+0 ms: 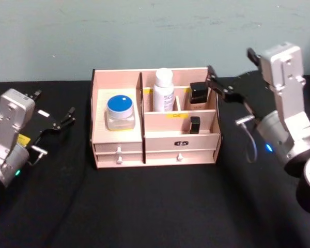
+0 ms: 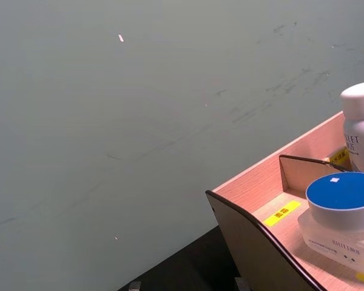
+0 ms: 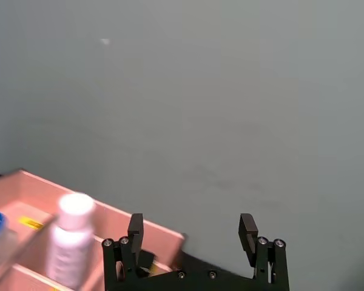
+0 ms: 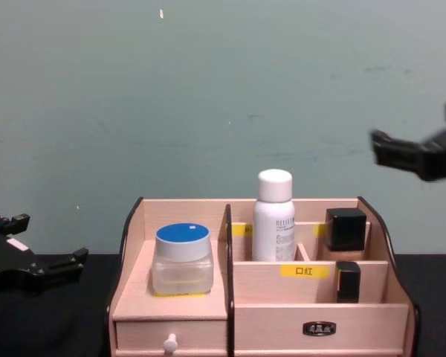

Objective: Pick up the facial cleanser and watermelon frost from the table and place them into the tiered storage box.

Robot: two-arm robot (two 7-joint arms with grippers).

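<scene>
Black cloth covers the table (image 1: 155, 206), with a pale grey-green wall behind. Landmark for all positions: the tiered storage box (image 1: 155, 147), centred on the cloth, drawers facing the robot.

Right arm: raised beside the box's right end wall, higher than its top edge. The right gripper (image 3: 194, 233) stands spread wide with nothing between its fingers. Judgement: clear of the box, consistent with a release done rather than a reach.

Left arm: low over the cloth, off the box's left end. The left gripper (image 1: 62, 120) is parted and holds nothing.

Facial cleanser (image 1: 164, 90): upright in the rear compartment just right of the box's central divider, cap above the back wall. Judgement: the tall rear slot suits its height and keeps it from tipping.

Watermelon frost (image 1: 120, 111): sits flat in the wide left compartment of the box, blue lid up, above the left drawer. Judgement: the broad bay fits the squat jar.

Two black-capped bottles (image 1: 198, 93) occupy the box's right-hand compartments.

Judgement: both items placed; task looks complete.
</scene>
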